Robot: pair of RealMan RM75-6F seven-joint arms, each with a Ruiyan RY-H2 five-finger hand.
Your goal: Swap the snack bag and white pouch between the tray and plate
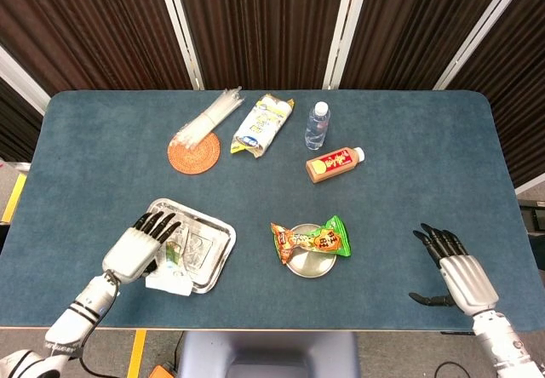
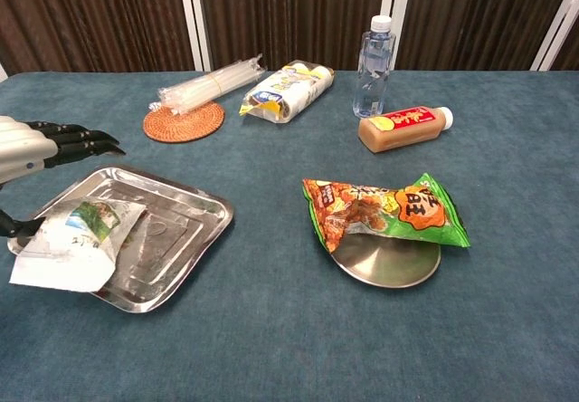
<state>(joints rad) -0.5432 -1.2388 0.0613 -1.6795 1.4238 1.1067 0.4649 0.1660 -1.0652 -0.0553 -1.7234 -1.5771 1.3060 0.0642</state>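
Observation:
The white pouch [image 1: 175, 262] [image 2: 74, 243] lies flat across the near left edge of the steel tray [image 1: 219, 240] [image 2: 176, 205], partly hanging off it. My left hand [image 1: 139, 242] [image 2: 34, 147] hovers over the tray's left side with its fingers stretched out and apart, holding nothing; its thumb sits close to the pouch's corner. The orange and green snack bag [image 1: 311, 239] [image 2: 384, 210] rests on the round metal plate [image 1: 312, 266] [image 2: 387, 264]. My right hand [image 1: 452, 267] stays at the table's front right, fingers spread and empty; the chest view does not show it.
At the back stand a woven coaster [image 1: 193, 153] [image 2: 184, 119] with a pack of clear straws [image 1: 207, 118], a yellow and white bag [image 1: 262, 124] [image 2: 286, 89], a water bottle [image 1: 317, 125] [image 2: 374, 56] and a lying brown drink bottle [image 1: 334, 164] [image 2: 403, 128].

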